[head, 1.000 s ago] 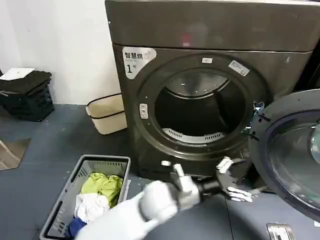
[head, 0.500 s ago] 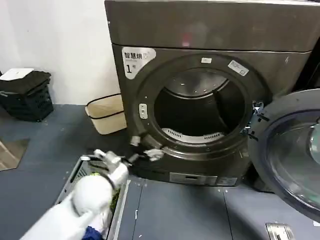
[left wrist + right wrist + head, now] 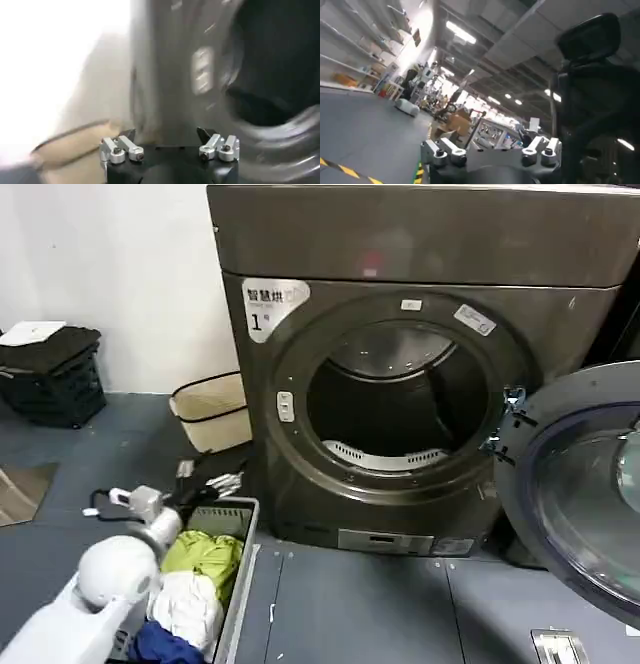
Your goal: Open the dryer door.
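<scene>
Head view: the dark grey front-loading dryer [image 3: 400, 364] stood against the white wall, its round drum opening uncovered and the perforated metal drum visible inside. The large round dryer door [image 3: 585, 494], with a wide chrome rim, dark inner face and tinted glass centre, was swung wide on its hinge at the right side of the machine and faced outward to the right of the opening. The white left arm rose from the lower left corner, and the left gripper [image 3: 205, 481] hung above the floor just left of the dryer's lower front corner, with its jaws parted and holding nothing. Below the arm lay a grey plastic laundry basket [image 3: 232, 569] holding green, white and blue cloths. A beige fabric bin with dark trim [image 3: 212, 412] stood by the wall left of the dryer, and a black crate with white paper on top [image 3: 52, 372] stood farther left.

Left wrist view: the left gripper [image 3: 169, 148] pointed toward the dryer's front panel beside the dark drum opening, its two silver-tipped jaws well apart and empty; the beige bin showed to one side.

Right wrist view: the right gripper [image 3: 491, 152] pointed away from the dryer into a large hall with shelving and ceiling lights, its jaws spread wide and holding nothing.
</scene>
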Controlling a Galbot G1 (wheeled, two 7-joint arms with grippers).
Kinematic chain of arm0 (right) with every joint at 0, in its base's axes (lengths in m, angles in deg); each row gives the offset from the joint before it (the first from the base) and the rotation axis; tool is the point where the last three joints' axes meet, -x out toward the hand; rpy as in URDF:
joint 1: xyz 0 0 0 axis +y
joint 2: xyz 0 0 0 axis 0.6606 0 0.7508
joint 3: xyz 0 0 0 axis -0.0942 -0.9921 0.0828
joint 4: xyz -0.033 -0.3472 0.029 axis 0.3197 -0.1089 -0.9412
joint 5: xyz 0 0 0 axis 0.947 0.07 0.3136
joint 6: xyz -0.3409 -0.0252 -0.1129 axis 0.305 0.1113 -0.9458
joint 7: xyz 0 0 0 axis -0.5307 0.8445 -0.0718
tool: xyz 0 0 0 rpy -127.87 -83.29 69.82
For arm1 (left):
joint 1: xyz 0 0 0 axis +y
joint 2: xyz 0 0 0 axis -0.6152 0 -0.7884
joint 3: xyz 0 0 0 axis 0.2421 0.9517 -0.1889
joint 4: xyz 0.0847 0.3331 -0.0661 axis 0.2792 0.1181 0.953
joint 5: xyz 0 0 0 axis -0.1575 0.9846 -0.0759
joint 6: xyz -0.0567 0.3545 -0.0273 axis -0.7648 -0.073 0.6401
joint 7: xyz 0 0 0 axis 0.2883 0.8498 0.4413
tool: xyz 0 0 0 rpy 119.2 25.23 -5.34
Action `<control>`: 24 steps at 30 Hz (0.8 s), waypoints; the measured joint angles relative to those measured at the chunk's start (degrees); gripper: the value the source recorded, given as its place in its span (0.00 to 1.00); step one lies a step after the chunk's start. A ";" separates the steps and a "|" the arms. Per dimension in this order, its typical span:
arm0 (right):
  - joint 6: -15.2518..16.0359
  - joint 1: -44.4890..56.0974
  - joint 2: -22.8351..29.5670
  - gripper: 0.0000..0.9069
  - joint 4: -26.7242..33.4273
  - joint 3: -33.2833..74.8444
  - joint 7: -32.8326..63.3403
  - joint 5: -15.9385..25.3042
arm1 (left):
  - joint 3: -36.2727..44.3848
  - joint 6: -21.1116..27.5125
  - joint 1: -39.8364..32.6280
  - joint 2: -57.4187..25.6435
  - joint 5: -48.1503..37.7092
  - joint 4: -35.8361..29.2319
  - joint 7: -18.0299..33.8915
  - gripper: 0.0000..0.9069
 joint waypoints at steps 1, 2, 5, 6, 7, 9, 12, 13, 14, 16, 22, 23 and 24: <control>0.00 0.00 -0.33 1.00 0.26 -0.19 -0.06 0.04 | -0.83 1.39 0.55 -0.40 -0.97 0.07 0.01 1.00; 0.03 0.00 -0.59 1.00 0.37 -0.40 -0.12 0.07 | -1.50 2.96 1.11 -0.89 -1.90 0.08 0.16 1.00; 0.23 -0.07 -1.37 1.00 0.42 -0.87 -0.36 0.26 | -2.70 9.39 2.55 -3.16 -5.88 -0.28 2.76 1.00; 0.26 -0.09 -1.58 1.00 0.46 -1.03 -0.44 0.32 | -2.82 11.31 3.01 -4.10 -7.72 -0.68 3.80 1.00; 0.29 -0.10 -1.76 1.00 0.47 -1.20 -0.57 0.39 | -2.88 13.40 3.49 -5.24 -9.30 -1.19 4.97 1.00; 0.42 -0.12 -2.12 1.00 0.55 -1.48 -0.83 0.42 | -3.32 16.59 4.46 -7.61 -13.05 -2.24 6.66 1.00; 0.75 -0.49 -2.37 1.00 0.27 -2.07 -1.22 0.45 | -4.05 19.06 6.83 -11.30 -20.14 -4.22 10.40 1.00; 0.92 -0.63 -2.40 1.00 0.19 -2.30 -1.34 0.49 | -4.05 19.15 7.89 -12.59 -23.24 -4.97 12.10 1.00; 1.09 -0.81 -2.48 1.00 0.20 -2.52 -1.41 0.53 | -3.94 19.18 8.97 -13.86 -26.04 -5.69 13.52 1.00; 1.31 -1.26 -2.58 1.00 0.27 -3.07 -1.48 0.59 | -3.37 19.18 11.11 -16.51 -32.46 -6.71 17.59 1.00; 1.59 -1.97 -2.62 1.00 0.67 -4.15 -1.51 0.22 | -1.04 19.18 13.33 -23.27 -53.07 -8.17 32.03 1.00; 1.59 -2.04 -2.64 1.00 0.74 -4.13 -1.50 0.19 | -0.87 19.18 13.33 -24.15 -56.12 -8.16 33.94 1.00; 1.58 -2.12 -2.66 1.00 0.81 -4.15 -1.51 0.18 | -0.76 19.16 13.32 -25.04 -59.24 -8.14 35.63 1.00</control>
